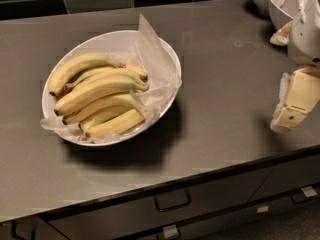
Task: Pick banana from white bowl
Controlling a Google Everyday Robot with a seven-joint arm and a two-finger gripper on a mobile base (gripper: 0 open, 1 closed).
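Place of the fruit: the bananas [97, 96] lie in the white bowl [107, 38], on the left part of the counter [225, 84]. About six are packed side by side, stems toward the right.

Bowl lining: crinkled paper [152, 49] stands up at the right rim and comes out from under the fruit at the front.

Gripper: the gripper [292, 101] hangs at the right edge of the view, above the counter and well apart from the bowl. It stands wide open, and it holds nothing that I can see.

Other things: smaller bowls [285, 1] are in the far right corner; they are not your target.

How it will handle: I judge a banana as light, firm along its length but soft under the peel, so strong pressure will bruise it. The peel is smooth and the body is curved, so it can roll or slip in a loose hold.

Where to hold: take the far banana [80, 68] across its thick middle, because its outer side is free. At the tips it is thinner and can swing.

Risk: the neighbours touch each other, and the thin paper can lift together with the fruit.
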